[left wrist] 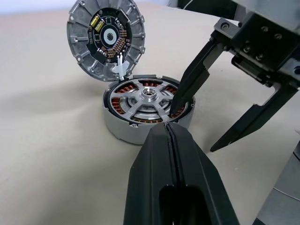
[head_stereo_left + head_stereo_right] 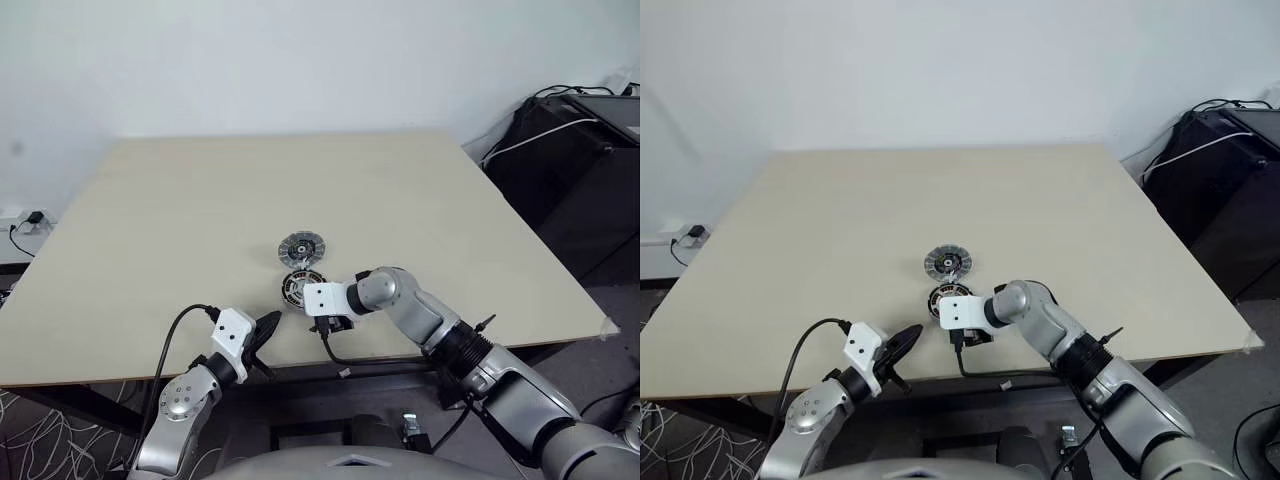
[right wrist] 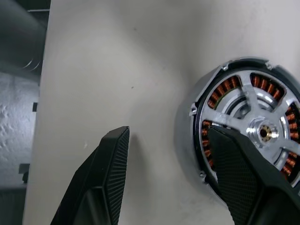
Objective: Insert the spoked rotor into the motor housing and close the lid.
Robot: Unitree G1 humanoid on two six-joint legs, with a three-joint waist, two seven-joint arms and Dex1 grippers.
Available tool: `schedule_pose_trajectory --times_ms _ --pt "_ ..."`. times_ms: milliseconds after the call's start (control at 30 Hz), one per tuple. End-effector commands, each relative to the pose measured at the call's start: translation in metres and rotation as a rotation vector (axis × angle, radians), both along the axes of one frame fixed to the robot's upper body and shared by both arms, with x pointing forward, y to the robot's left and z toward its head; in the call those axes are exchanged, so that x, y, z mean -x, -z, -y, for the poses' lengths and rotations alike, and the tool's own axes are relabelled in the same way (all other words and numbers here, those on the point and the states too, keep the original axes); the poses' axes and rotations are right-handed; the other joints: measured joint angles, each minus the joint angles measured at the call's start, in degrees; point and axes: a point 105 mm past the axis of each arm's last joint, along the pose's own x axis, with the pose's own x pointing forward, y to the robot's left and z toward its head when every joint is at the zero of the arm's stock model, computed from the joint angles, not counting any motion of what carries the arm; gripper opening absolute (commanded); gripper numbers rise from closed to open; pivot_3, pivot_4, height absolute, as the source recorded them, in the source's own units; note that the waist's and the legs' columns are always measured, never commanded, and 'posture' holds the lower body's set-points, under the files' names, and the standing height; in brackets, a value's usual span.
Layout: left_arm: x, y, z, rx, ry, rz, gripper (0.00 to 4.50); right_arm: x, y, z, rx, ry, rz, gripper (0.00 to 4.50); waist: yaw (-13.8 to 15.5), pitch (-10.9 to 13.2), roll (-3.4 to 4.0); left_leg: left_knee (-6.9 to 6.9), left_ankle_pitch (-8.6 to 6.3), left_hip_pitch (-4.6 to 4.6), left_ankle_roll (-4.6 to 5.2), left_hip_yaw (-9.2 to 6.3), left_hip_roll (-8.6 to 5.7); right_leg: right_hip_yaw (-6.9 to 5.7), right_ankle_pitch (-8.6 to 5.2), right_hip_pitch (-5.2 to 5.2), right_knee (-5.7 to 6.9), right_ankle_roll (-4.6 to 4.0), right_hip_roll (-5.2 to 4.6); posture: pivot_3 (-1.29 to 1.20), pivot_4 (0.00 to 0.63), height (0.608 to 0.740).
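The motor housing stands on the table near the front edge. The spoked rotor sits inside it, copper windings showing between its silver spokes. The lid rests just behind the housing, touching its far rim and seemingly tilted up, with its dark inner face and circuit parts showing. My right gripper is open and empty. One fingertip is on the rotor's near side and the other finger hangs over bare table beside the housing. My left gripper is shut and empty, a short way in front of the housing.
The beige table stretches wide on all sides of the parts, with its front edge close behind my grippers. A dark cabinet with cables stands off the table's right side. A power socket sits at the far left.
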Motion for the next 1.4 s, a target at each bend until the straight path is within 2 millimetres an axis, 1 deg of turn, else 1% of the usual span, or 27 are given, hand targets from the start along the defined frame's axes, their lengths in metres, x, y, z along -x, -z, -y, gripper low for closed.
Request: schedule_pose_trajectory --times_ms 33,100,200,367,433,567,667,733,833,933,1067,1133,1200,1300,1400 --pt "-0.004 -0.011 0.002 0.013 -0.001 0.043 0.00 -0.009 -0.004 0.001 0.007 0.006 0.023 2.87 -0.05 0.00 0.00 0.00 0.00 0.02 0.00 0.00 0.00 0.00 0.00 0.01 0.01 0.00 0.00 0.00 0.000 0.740" --pt "-0.004 -0.011 0.003 0.015 -0.003 0.044 0.00 -0.011 -0.003 0.002 0.014 0.012 0.019 2.87 -0.11 -0.01 0.00 0.01 0.00 0.06 -0.01 -0.01 0.01 0.00 0.00 0.04 0.04 0.01 0.01 0.00 0.000 0.740" --pt "-0.004 -0.011 0.003 0.016 -0.005 0.044 0.00 -0.013 -0.002 0.004 0.018 0.023 0.022 2.23 -0.11 -0.02 0.02 0.06 0.00 0.08 -0.02 -0.02 0.02 0.01 -0.06 0.04 0.11 0.10 0.02 0.00 0.000 0.740" --pt "-0.003 -0.011 0.003 0.014 -0.004 0.043 0.00 -0.016 -0.003 0.006 0.012 0.039 0.033 0.56 0.11 -0.07 0.07 0.08 0.00 0.06 -0.02 -0.03 -0.01 0.00 -0.05 0.04 0.11 0.08 -0.02 0.00 0.000 0.740" --pt "-0.004 -0.011 0.003 0.014 -0.002 0.043 0.00 -0.017 -0.005 0.007 0.007 0.046 0.038 0.14 0.04 -0.07 0.05 0.05 0.00 0.06 -0.02 -0.03 -0.01 0.00 -0.03 0.04 0.08 0.02 -0.02 0.00 0.000 0.740" --pt "-0.005 -0.011 0.004 0.014 0.001 0.043 0.00 -0.018 -0.008 0.007 -0.025 0.069 0.038 0.12 0.02 -0.07 0.08 0.06 0.00 0.05 -0.02 -0.01 -0.01 0.00 0.04 0.02 0.10 -0.09 -0.01 0.00 0.000 0.740" --pt "-0.005 -0.011 0.005 0.014 0.002 0.043 0.00 -0.021 -0.018 0.005 -0.118 0.147 0.044 0.12 0.20 -0.07 0.07 0.07 0.00 0.04 -0.02 -0.02 -0.01 -0.01 -0.04 0.03 0.10 0.05 -0.02 0.00 0.000 0.740" --pt "-0.005 -0.010 0.005 0.011 0.002 0.042 0.00 -0.024 -0.027 0.005 -0.201 0.251 0.019 0.12 0.15 -0.06 0.09 0.06 0.00 0.01 -0.02 -0.02 -0.01 0.00 -0.05 0.00 0.09 0.05 -0.02 0.00 0.000 0.740" --pt "-0.005 -0.009 0.005 0.011 0.000 0.036 0.00 -0.026 -0.039 0.013 -0.314 0.472 -0.047 0.12 0.22 -0.04 0.09 0.06 0.00 -0.08 -0.02 -0.03 -0.01 0.01 0.06 -0.09 0.10 -0.13 -0.02 0.00 0.000 0.740" --pt "-0.004 -0.007 0.005 0.012 -0.003 0.030 0.00 -0.017 -0.043 0.023 -0.364 0.639 -0.151 0.12 0.51 -0.04 0.10 0.04 0.00 -0.22 -0.02 -0.03 -0.01 0.01 0.07 -0.20 0.10 -0.16 -0.02 0.00 0.000 0.740" --pt "-0.004 -0.006 0.005 0.010 0.001 0.023 0.00 -0.004 -0.042 0.036 -0.368 0.795 -0.245 0.12 0.63 -0.04 0.10 0.02 -0.01 -0.24 -0.03 -0.03 -0.01 0.01 0.05 -0.24 0.08 -0.17 -0.02 0.00 0.000 0.740" --pt "-0.004 -0.005 0.006 0.010 0.004 0.020 0.00 0.002 -0.042 0.039 -0.362 0.840 -0.275 0.12 0.60 -0.02 0.12 0.00 -0.01 -0.24 -0.03 -0.03 0.00 -0.01 -0.04 -0.25 0.08 -0.05 -0.02 0.00 0.000 0.740" --pt "-0.004 -0.005 0.006 0.008 0.008 0.017 0.00 0.008 -0.042 0.040 -0.371 0.886 -0.335 0.12 0.46 0.01 0.17 0.00 -0.02 -0.25 -0.04 -0.03 0.00 0.00 -0.10 -0.27 0.09 0.05 -0.02 0.00 0.000 0.740" --pt "-0.004 -0.005 0.006 0.006 0.012 0.011 0.00 0.016 -0.044 0.034 -0.396 0.929 -0.425 0.12 0.38 0.02 0.17 -0.01 -0.02 -0.24 -0.05 -0.04 0.01 0.00 -0.11 -0.27 0.09 0.07 -0.03 0.00 0.000 0.740" --pt "-0.004 -0.004 0.006 0.002 0.018 0.004 0.00 0.015 -0.045 0.028 -0.413 0.967 -0.450 0.12 0.15 0.02 0.18 -0.04 -0.02 -0.25 -0.05 -0.04 0.00 0.00 -0.12 -0.28 0.08 0.07 -0.03 0.00 0.000 0.740"
